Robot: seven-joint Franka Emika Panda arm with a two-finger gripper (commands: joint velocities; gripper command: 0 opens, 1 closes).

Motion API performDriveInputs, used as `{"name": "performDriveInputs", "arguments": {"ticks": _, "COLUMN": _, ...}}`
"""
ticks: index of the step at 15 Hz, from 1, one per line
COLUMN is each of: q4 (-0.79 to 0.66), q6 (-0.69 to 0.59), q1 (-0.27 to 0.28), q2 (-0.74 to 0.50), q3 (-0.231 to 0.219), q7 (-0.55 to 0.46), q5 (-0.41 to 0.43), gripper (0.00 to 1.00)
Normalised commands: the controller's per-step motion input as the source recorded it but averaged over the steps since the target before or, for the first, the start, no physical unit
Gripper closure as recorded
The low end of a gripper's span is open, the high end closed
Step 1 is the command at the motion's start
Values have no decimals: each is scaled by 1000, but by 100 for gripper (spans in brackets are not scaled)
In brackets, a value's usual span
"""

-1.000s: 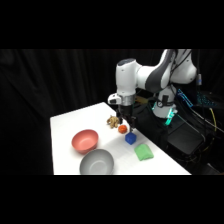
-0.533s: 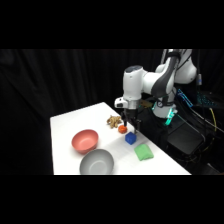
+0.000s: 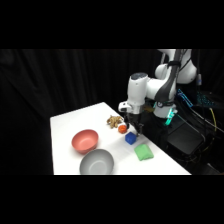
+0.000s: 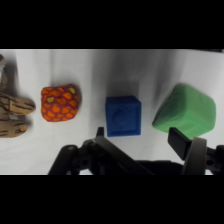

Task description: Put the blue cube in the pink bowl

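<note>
Smooth, sharp-edged blue cube (image 4: 123,116)

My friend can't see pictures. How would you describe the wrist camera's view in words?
A small blue cube sits on a white table, just beyond the open jaws of a black robot gripper rising from the bottom edge. A light-green block lies to its right, an orange-red patterned lump to its left, and a brown striped object at the far left.

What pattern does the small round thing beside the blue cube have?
Orange-red with darker scale-like lines and green spots; wrist view shows it best.
</note>
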Motion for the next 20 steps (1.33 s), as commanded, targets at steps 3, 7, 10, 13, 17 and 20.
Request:
{"name": "performDriveInputs", "arguments": {"ticks": 3, "q4": 4, "q6": 273, "q1": 58, "q2": 168, "q3": -53, "q7": 161, "q5": -132, "gripper": 0}}
{"name": "performDriveInputs", "arguments": {"ticks": 7, "q4": 30, "q6": 269, "q1": 91, "q2": 175, "q3": -105, "q7": 147, "q5": -148, "gripper": 0}}
{"name": "performDriveInputs", "arguments": {"ticks": 10, "q4": 59, "q6": 245, "q1": 121, "q2": 185, "q3": -142, "q7": 135, "q5": -143, "gripper": 0}}
{"name": "performDriveInputs", "arguments": {"ticks": 13, "q4": 87, "q6": 220, "q1": 115, "q2": 186, "q3": -109, "q7": 82, "q5": -77, "gripper": 0}}
{"name": "performDriveInputs", "arguments": {"ticks": 17, "q4": 112, "q6": 184, "q1": 127, "q2": 182, "q3": -126, "q7": 65, "q5": -65, "gripper": 0}}
{"name": "performDriveInputs", "arguments": {"ticks": 20, "q4": 102, "q6": 149, "q1": 145, "q2": 152, "q3": -159, "q7": 78, "q5": -72, "gripper": 13}}
